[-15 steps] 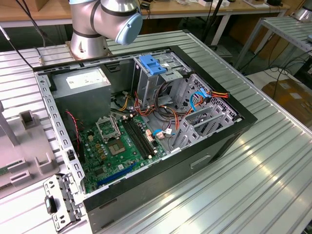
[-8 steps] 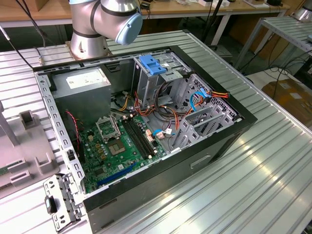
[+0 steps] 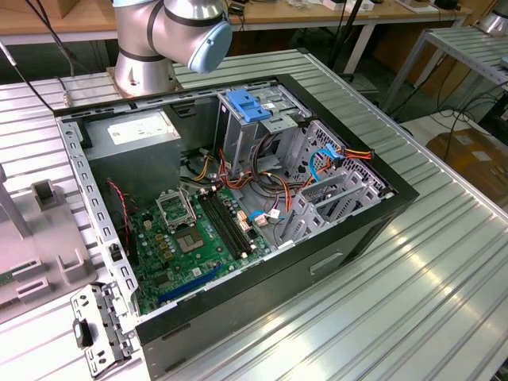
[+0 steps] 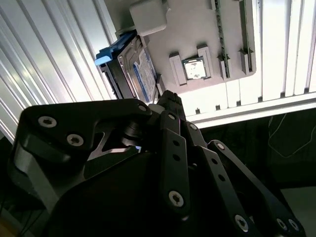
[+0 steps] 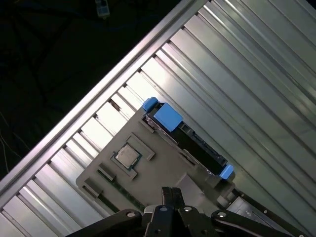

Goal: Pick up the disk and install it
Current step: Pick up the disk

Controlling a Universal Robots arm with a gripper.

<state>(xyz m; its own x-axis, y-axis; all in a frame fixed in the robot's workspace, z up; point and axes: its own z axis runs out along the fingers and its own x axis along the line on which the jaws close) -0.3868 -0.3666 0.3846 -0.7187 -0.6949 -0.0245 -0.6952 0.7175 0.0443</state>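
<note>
Disk [image 4: 142,74] stands on edge in grey tray [image 5: 163,165]; claw [image 5: 171,190], pinched shut and empty, could knock it over if lowered unopened.

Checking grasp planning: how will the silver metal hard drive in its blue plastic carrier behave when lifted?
The silver-metal hard drive looks rigid, probably heavy for its size. Its bright blue plastic carrier may flex. Apparently on edge in the grey plastic holder, it could tip if nudged sideways.
</note>
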